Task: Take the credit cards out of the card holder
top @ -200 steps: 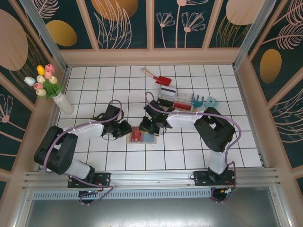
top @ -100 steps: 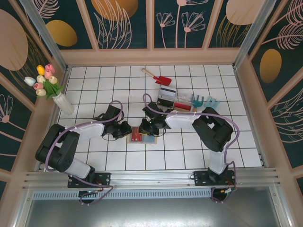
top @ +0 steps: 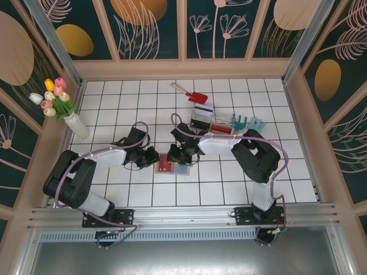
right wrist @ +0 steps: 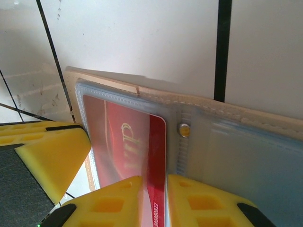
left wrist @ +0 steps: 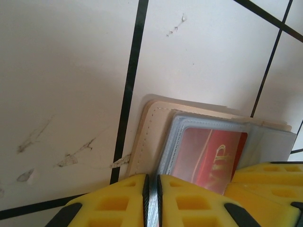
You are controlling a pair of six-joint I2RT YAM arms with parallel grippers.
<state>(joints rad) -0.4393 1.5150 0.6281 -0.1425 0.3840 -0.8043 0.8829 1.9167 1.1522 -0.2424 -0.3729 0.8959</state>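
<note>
The card holder (top: pixel 181 168) lies open on the white tiles, tan outside (left wrist: pixel 147 135) with clear blue-grey pockets (right wrist: pixel 246 156). A red credit card (top: pixel 166 164) marked VIP sits in its left pocket, and one long edge (right wrist: pixel 158 156) pokes out past the sleeve near the brass snap. My left gripper (top: pixel 155 158) is at the holder's left end, its jaws (left wrist: pixel 152 194) shut on the clear sleeve's edge. From the other side, my right gripper (top: pixel 174 157) has its yellow jaws (right wrist: pixel 160 198) part open around the red card's exposed edge.
A red toy shovel (top: pixel 192 93) lies near the back wall. A clear tray (top: pixel 202 116) with small items and teal toy rakes (top: pixel 248 122) stand just behind the right arm. A vase of tulips (top: pixel 71 117) stands at the left wall.
The right arm has edged slightly to the left at the holder. The left arm and the card holder stay where they were.
</note>
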